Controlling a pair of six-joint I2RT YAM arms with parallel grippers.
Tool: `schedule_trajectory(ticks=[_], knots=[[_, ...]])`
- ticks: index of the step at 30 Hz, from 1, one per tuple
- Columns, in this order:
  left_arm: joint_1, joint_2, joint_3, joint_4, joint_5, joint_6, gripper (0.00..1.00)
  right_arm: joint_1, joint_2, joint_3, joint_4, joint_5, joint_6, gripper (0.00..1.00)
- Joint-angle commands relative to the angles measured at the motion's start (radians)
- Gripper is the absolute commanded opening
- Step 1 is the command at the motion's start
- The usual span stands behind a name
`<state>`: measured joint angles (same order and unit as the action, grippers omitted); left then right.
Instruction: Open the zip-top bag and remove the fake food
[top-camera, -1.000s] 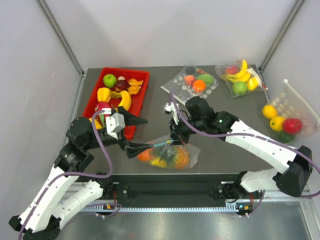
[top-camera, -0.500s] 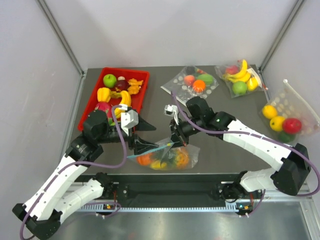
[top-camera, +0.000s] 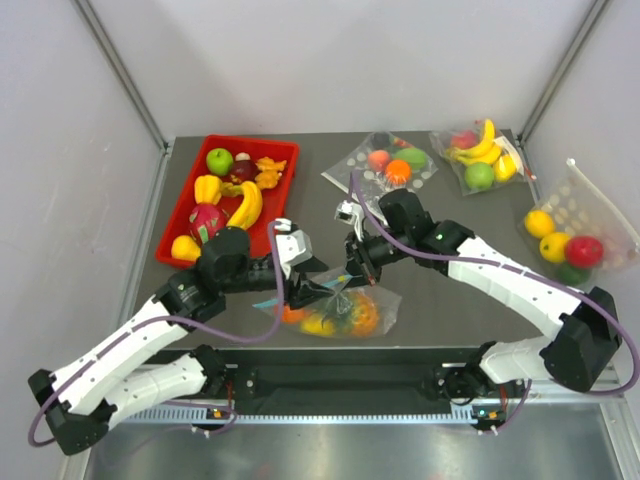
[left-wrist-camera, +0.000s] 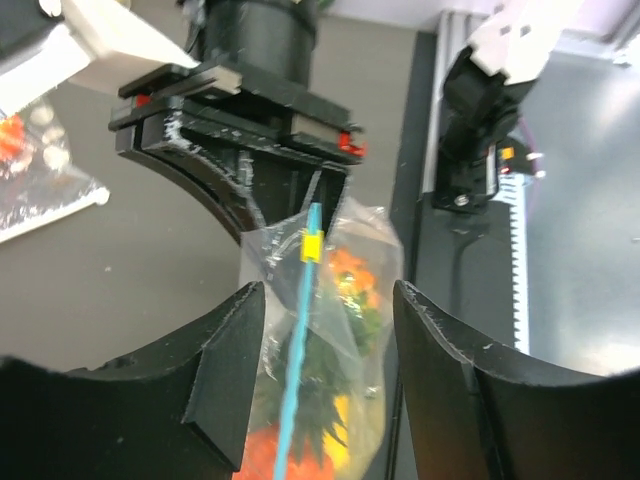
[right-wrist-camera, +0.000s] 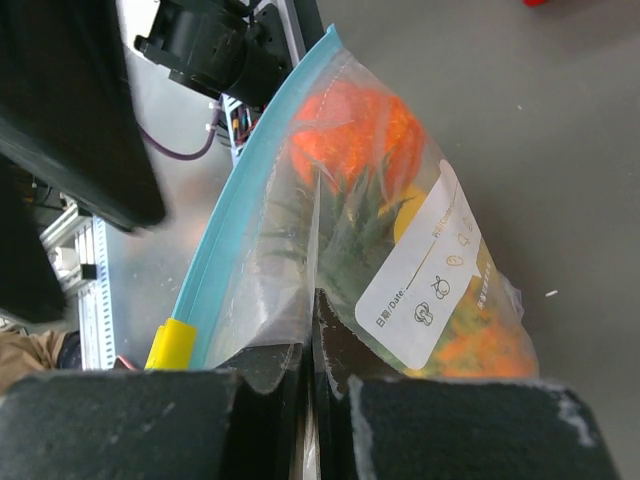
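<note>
the zip-top bag (top-camera: 345, 312), fake food (top-camera: 322, 322) inside, lies near the tabletop's (top-camera: 450, 310) front edge. the right tool (top-camera: 362, 272) pinches its top up so the left tool (left-wrist-camera: 322, 300), fingers apart around the blue strip (left-wrist-camera: 297, 370), can grab

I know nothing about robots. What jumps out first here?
A clear zip-top bag of bright fake food sits near the table's front edge. The right end effector pinches the bag's top; the left end effector straddles its blue zip strip, jaws apart. A red tray of fruit sits far left.
</note>
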<state>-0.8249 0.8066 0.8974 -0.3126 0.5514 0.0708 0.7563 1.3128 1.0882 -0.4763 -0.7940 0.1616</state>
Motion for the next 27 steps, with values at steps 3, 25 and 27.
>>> schedule_trajectory(ticks=[3,25,27], knots=[[-0.051,0.077,0.072,0.041,-0.076,0.041,0.57,-0.009,0.016,0.009,0.057,-0.007,0.004,0.00],[-0.105,0.180,0.086,0.053,-0.179,0.055,0.42,-0.011,-0.009,-0.033,0.079,-0.016,0.003,0.00],[-0.106,0.181,0.087,0.053,-0.180,0.055,0.39,-0.011,-0.009,-0.034,0.080,-0.017,0.003,0.00]])
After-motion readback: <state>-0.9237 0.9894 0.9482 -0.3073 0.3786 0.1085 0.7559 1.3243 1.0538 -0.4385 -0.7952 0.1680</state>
